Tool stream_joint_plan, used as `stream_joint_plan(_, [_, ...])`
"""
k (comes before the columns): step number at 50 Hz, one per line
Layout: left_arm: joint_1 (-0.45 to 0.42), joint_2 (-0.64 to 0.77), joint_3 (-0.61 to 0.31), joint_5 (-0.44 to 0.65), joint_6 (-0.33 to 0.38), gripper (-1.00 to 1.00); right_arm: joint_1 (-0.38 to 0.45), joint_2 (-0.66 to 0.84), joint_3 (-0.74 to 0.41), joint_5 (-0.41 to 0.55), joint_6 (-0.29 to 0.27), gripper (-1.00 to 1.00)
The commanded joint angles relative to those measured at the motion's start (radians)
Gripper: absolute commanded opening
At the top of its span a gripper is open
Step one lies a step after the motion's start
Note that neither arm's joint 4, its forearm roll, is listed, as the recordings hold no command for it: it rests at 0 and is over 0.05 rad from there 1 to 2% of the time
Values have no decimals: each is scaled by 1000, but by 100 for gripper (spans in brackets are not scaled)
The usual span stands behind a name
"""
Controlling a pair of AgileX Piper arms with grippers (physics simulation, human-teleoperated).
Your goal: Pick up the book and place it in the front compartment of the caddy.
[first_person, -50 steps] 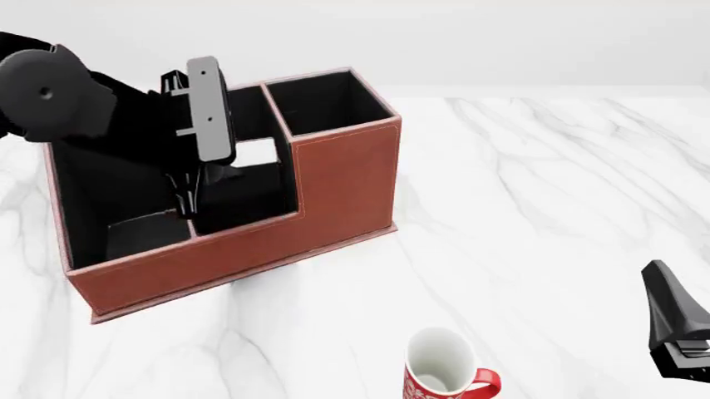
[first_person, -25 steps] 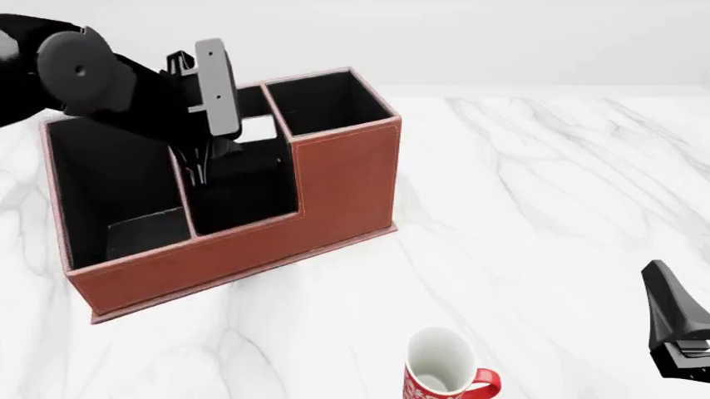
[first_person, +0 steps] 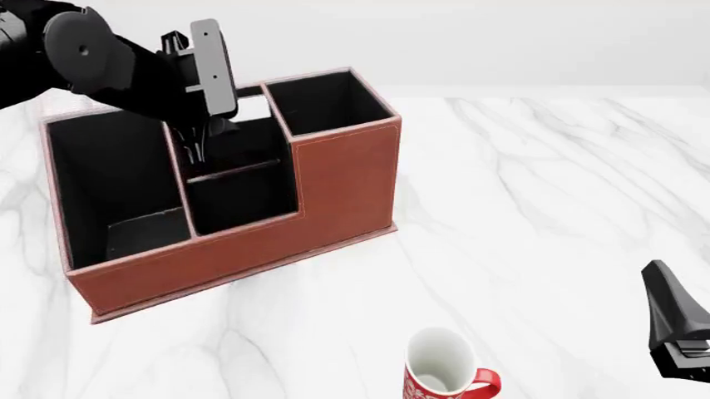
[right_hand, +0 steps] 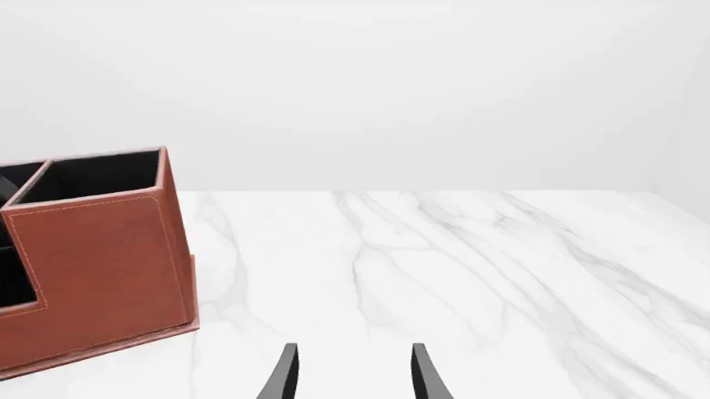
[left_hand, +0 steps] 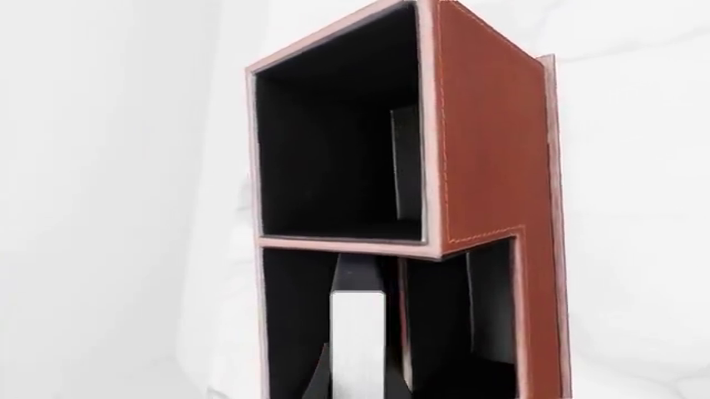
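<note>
Reaching in from the left, the left arm (first_person: 100,71) hangs over the caddy (first_person: 222,258), its gripper (first_person: 199,152) pointing down just above the rim of the middle pockets. In the left wrist view the jaws are closed on the book, a dark tip against either side of it.

Left of the gripper lies the caddy's widest bay (first_person: 111,191), open on top. Next comes the front compartment (first_person: 244,204), behind the low, notched stretch of the brown wall. The book (first_person: 233,170) is held by the left gripper at the back middle pocket, behind that compartment, its white page edge facing up toward the wrist camera. Whether it touches the pocket's walls cannot be told. The tall square pocket (first_person: 327,100) at the caddy's right end is open on top, its pale stitched rim unobstructed.

Right of the caddy the marble table (first_person: 533,183) runs wide and bare to the far edge. The red mug (first_person: 441,374) with a white inside and a red handle stands upright near the near edge, well apart from the caddy.

Farthest right, the right gripper (first_person: 674,324) sits low at the picture's edge, well apart from the mug. Its jaws are spread on nothing (right_hand: 352,378), with open table ahead and the caddy (right_hand: 100,266) off to one side.
</note>
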Motion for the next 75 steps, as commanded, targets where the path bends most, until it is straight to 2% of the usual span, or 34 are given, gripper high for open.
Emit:
stream_joint_plan(1, [12,-86,-31,47,28,-100,1,0,2,-2,-1,100])
stream_joint_plan(2, [18,-91,-16,24,49,-100,0,0,2,-2,-1,100])
stream_joint_plan(19, [53,-20,-33,-11,35,-100,0,0,2,-2,0,100])
stream_joint_plan(21, [52,-14,-36,-11,30,-100,0,0,2,-2,-1,100])
stream_joint_plan(22, [32,-3,-69,3,-4,-100,0,0,2,-2,-1,100])
stream_joint_plan(25, [51,5,-57,-14,14,-100,0,0,2,-2,-1,100])
stream_joint_plan(58, [69,122,-80,-57,-55,-100,0,0,2,-2,-1,100])
stream_joint_plan(67, [85,151,-78,-78,-56,-100,0,0,2,-2,0,100])
stream_joint_plan(68, [97,156,-74,-90,-44,100,0,0,2,-2,-1,100])
stream_joint_plan(75, [111,164,-71,-114,-32,100,0,0,2,-2,-1,100])
